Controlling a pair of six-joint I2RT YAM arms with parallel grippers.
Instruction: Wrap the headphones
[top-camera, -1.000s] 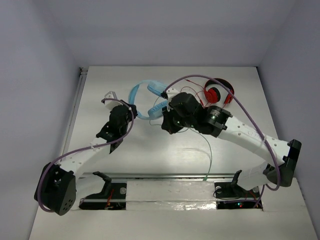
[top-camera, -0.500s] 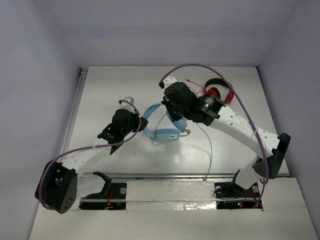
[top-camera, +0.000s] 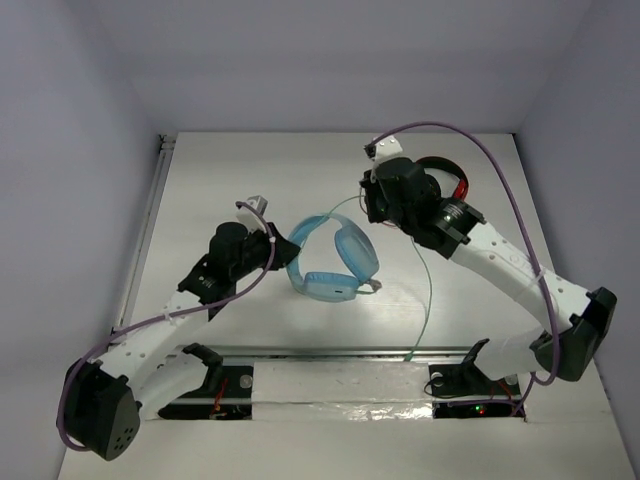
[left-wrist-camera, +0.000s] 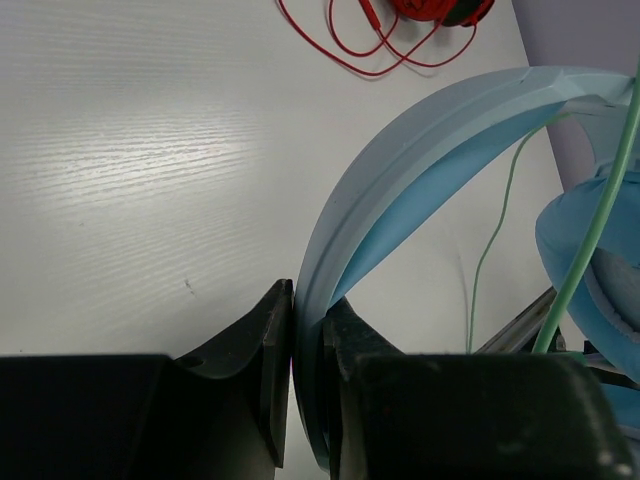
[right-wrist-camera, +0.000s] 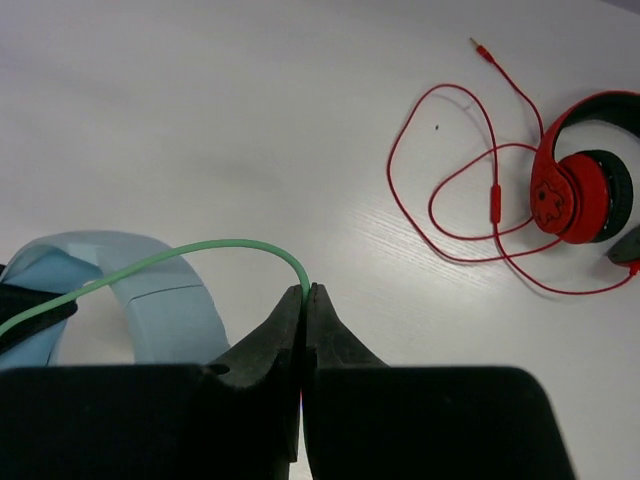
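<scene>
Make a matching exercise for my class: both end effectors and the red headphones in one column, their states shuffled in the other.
Column 1
1. left end effector
2. right end effector
3. red headphones

Column 2
A. lying on the table, ungripped
B. shut on the pale green cable
C. shut on the blue headband

Pairs: 1-C, 2-B, 3-A

A robotics lab test cell. A bare white wood-grain tabletop (top-camera: 250, 170) is boxed in by plain pale walls (top-camera: 330, 60) on the left, far and right sides. Two white-and-black robot arms, left (top-camera: 160, 325) and right (top-camera: 510, 265), stand on a metal rail (top-camera: 330, 350) at the near edge. Purple cables (top-camera: 480, 140) loop along the arms, and a strip of foil tape (top-camera: 340, 405) lies just nearer than the rail.
</scene>
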